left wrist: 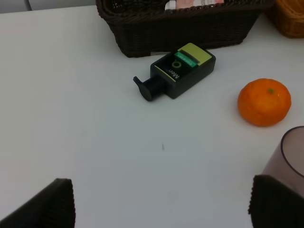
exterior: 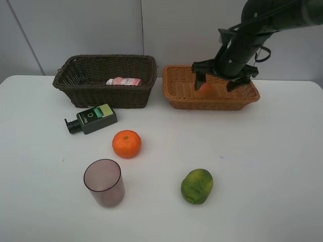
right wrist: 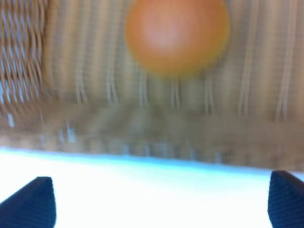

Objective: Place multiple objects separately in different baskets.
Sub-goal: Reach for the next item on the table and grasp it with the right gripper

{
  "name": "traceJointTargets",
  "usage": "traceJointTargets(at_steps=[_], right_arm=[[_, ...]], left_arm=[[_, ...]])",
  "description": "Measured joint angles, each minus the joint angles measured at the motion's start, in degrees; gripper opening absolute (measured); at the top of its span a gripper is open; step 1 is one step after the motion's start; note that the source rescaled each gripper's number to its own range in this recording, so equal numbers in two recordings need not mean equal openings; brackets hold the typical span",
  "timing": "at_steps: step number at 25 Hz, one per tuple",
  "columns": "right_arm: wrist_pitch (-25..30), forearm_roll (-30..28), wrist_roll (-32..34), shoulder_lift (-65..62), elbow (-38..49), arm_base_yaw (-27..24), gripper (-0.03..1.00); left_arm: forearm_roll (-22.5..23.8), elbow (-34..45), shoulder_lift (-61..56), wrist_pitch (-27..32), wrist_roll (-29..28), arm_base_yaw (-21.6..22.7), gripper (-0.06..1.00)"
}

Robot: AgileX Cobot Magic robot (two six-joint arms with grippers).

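Observation:
My right gripper (exterior: 216,80) is open above the light orange-tan basket (exterior: 176,96). The red-yellow round fruit (exterior: 205,89) lies inside it, between and below the fingers; it shows blurred in the right wrist view (right wrist: 176,35). The dark brown basket (exterior: 81,96) holds the small pink bottle (exterior: 123,81). The dark green pump bottle (exterior: 92,119), the orange (exterior: 126,143), the mauve cup (exterior: 104,182) and the green mottled fruit (exterior: 197,186) rest on the table. My left gripper (left wrist: 161,209) is open and empty, off the exterior view, near the pump bottle (left wrist: 175,71), orange (left wrist: 264,101) and cup (left wrist: 287,156).
The white table (exterior: 262,166) ends at a grey wall behind the baskets. The right arm (exterior: 272,20) reaches in from the upper right over the tan basket.

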Motion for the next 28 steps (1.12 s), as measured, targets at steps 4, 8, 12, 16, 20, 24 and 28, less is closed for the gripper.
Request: traceJointTargets(at_steps=[4, 8, 12, 16, 20, 24, 28], right_arm=[[0.2, 1.2, 0.0, -5.8, 8.1, 2.9, 0.95], [2.7, 3.2, 0.0, -10.1, 11.9, 7.2, 0.95], [5.0, 4.8, 0.0, -12.3, 15.6, 9.7, 0.95], [4.1, 5.2, 3.3, -13.3, 20.4, 12.3, 0.95], [1.5, 5.3, 9.6, -13.3, 23.7, 14.5, 0.95], [-0.9, 5.3, 14.8, -13.3, 26.2, 15.6, 0.95], [-2.9, 5.1, 19.9, -13.3, 29.0, 15.6, 0.95]], left_arm=[[0.0, 0.0, 0.0, 0.0, 0.0, 0.0, 0.95], [0.0, 0.0, 0.0, 0.0, 0.0, 0.0, 0.95], [0.0, 0.0, 0.0, 0.0, 0.0, 0.0, 0.95], [0.0, 0.0, 0.0, 0.0, 0.0, 0.0, 0.95], [0.0, 0.0, 0.0, 0.0, 0.0, 0.0, 0.95], [0.0, 0.0, 0.0, 0.0, 0.0, 0.0, 0.95], [0.0, 0.0, 0.0, 0.0, 0.0, 0.0, 0.95]])
